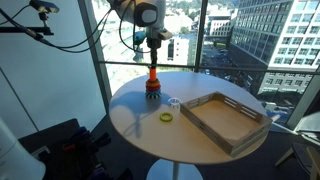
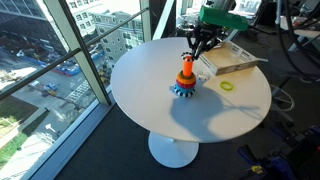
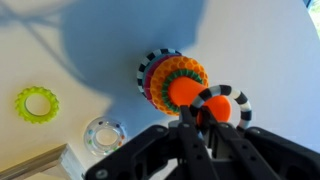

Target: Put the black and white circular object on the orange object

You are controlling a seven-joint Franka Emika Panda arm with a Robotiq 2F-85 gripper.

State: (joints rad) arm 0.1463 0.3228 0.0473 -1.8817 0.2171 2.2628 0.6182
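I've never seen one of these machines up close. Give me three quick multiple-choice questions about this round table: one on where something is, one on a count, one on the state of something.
1. Where is the yellow-green ring?
A. On the orange peg
B. Flat on the table
C. In the end effector

2. How many rings lie loose on the table?
A. None
B. Five
C. Two

3. What is the state of the black and white ring?
A. Gripped by the end effector, close beside the peg's top
B. Lying flat on the table
C. Under the yellow-green ring

Answers:
1 B: the wrist view shows it lying alone on the white top.
2 C: only it and the clear ring lie loose.
3 A: in the wrist view the end effector's fingers close on its striped rim.
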